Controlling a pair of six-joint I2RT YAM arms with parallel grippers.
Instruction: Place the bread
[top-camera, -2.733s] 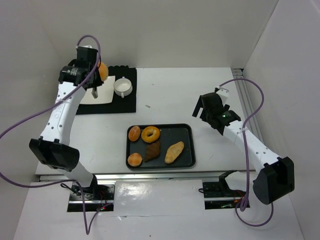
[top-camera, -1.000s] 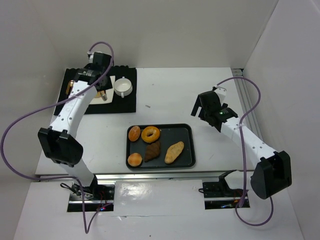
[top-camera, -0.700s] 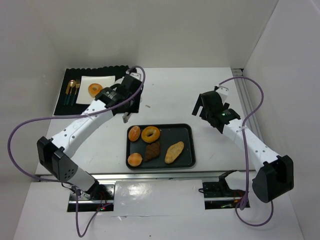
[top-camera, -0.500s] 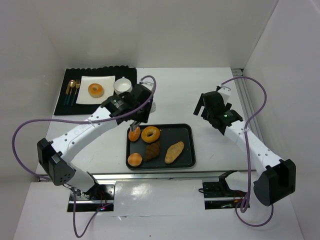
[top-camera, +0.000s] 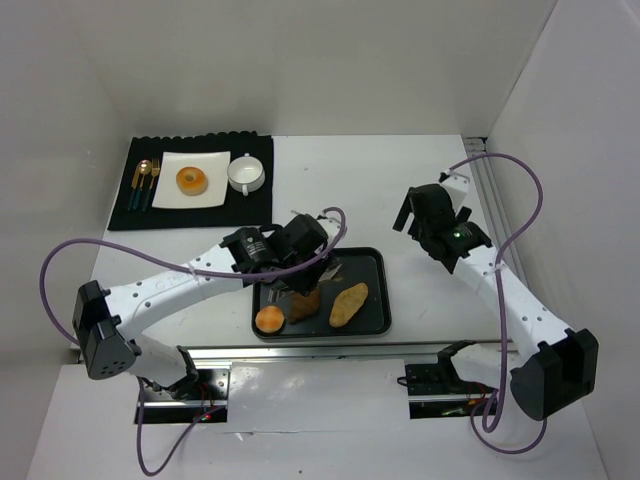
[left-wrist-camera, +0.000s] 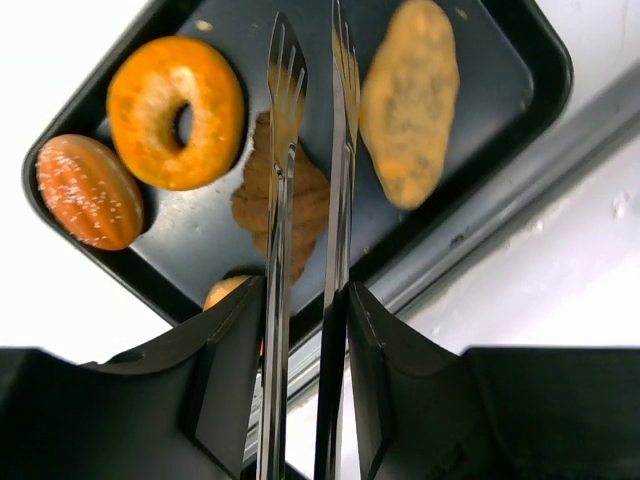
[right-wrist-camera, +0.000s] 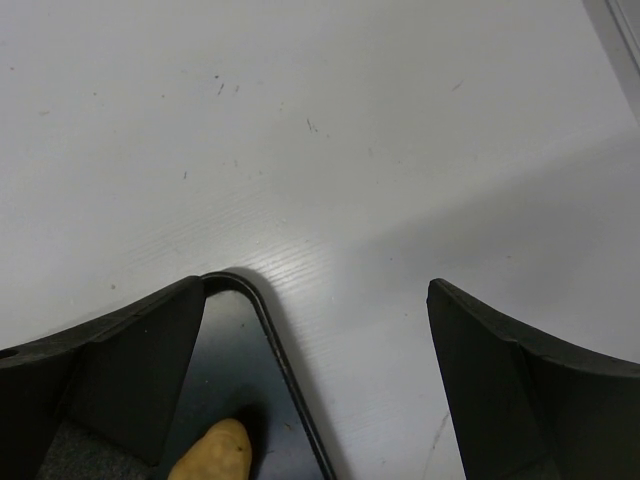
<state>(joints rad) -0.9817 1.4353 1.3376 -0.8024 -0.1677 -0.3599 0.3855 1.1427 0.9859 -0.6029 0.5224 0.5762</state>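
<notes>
Over tabletop tray (left-wrist-camera: 495, 60), wrist view shows left end effector (left-wrist-camera: 300, 320) clamping tongs (left-wrist-camera: 283, 150); right end effector (right-wrist-camera: 318, 300) spread.

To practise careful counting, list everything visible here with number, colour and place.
mat: 1, black, far left.
plate: 1, white, on mat.
cup: 1, white, beside plate.
spoon and fork: 1 each, gold, beside plate.
tray: 1, black, table centre.
doughnuts: 2, orange, tray and plate.
buns: 2, orange-brown, in tray.
pastry: 1, brown, tray middle.
long loaf: 1, tan, tray right.
tongs: 1, silver, over tray.
left gripper: black, shut on tongs.
right gripper: black, open.
</notes>
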